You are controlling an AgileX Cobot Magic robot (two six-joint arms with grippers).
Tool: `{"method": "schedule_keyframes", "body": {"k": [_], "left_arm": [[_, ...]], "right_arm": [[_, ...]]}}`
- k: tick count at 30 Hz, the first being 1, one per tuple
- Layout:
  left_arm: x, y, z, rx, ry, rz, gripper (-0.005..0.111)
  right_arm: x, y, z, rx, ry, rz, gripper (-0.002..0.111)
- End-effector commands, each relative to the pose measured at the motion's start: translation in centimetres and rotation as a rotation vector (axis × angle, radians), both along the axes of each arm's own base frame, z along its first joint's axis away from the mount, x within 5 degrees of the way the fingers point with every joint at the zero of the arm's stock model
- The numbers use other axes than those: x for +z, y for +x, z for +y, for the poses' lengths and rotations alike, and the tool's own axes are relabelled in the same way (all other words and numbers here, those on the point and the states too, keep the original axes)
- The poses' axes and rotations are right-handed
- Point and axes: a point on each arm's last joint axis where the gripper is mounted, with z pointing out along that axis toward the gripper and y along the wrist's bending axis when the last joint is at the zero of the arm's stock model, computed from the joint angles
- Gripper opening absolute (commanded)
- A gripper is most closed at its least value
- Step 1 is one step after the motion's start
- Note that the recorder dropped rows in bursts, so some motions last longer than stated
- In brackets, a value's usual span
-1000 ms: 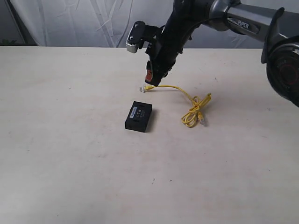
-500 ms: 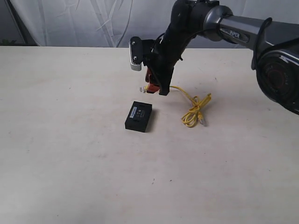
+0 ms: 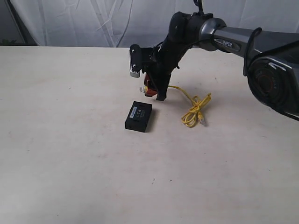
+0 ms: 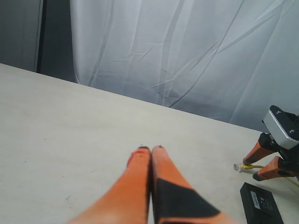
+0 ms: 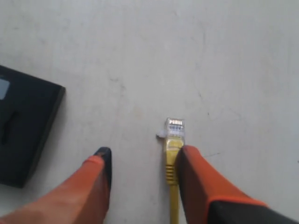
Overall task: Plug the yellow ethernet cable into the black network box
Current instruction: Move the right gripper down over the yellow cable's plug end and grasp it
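The yellow ethernet cable (image 3: 192, 109) lies on the table, its looped bundle to the right and one clear plug (image 5: 174, 128) pointing left. My right gripper (image 3: 153, 91) is down over that plug end, open, the cable (image 5: 172, 177) lying against one orange finger (image 5: 198, 179) and the other finger (image 5: 96, 179) standing apart. The black network box (image 3: 138, 116) rests flat just in front of the gripper, and its edge shows as the black network box (image 5: 21, 128) in the right wrist view. My left gripper (image 4: 150, 149) is shut and empty, off to the side, seeing the box (image 4: 261, 205) from afar.
A pale tabletop (image 3: 70, 154) stretches around the objects. A white curtain (image 3: 93, 21) hangs behind the table's far edge. The right arm's wrist camera (image 3: 135, 60) sticks out left of the gripper.
The right gripper has come down and tilted over the cable's plug end, ending low at the table. The cable and box have stayed in place.
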Motion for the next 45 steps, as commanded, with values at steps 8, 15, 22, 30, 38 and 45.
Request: {"method": "schedule_keyframes", "body": {"k": [8, 15, 22, 30, 38, 45], "left_arm": [[-0.1, 0.0, 0.0, 0.003, -0.003, -0.007, 0.0], [-0.1, 0.0, 0.0, 0.003, -0.001, -0.007, 0.0], [-0.1, 0.0, 0.0, 0.003, -0.001, -0.007, 0.0], [-0.1, 0.0, 0.0, 0.003, -0.001, -0.007, 0.0], [-0.1, 0.0, 0.0, 0.003, -0.001, -0.007, 0.0], [-0.1, 0.0, 0.0, 0.003, -0.001, -0.007, 0.0]], "right_arm": [[-1.7, 0.2, 0.1, -0.005, 0.001, 0.013, 0.045], [1.0, -0.3, 0.3, -0.029, 0.056, 0.044, 0.045], [3.1, 0.4, -1.3, -0.124, 0.078, 0.036, 0.045], [0.2, 1.0, -1.2, -0.151, 0.077, 0.044, 0.045], [-1.4, 1.2, -1.1, -0.162, 0.081, 0.044, 0.045], [-2.9, 1.3, -0.8, -0.14, 0.101, 0.049, 0.045]]}}
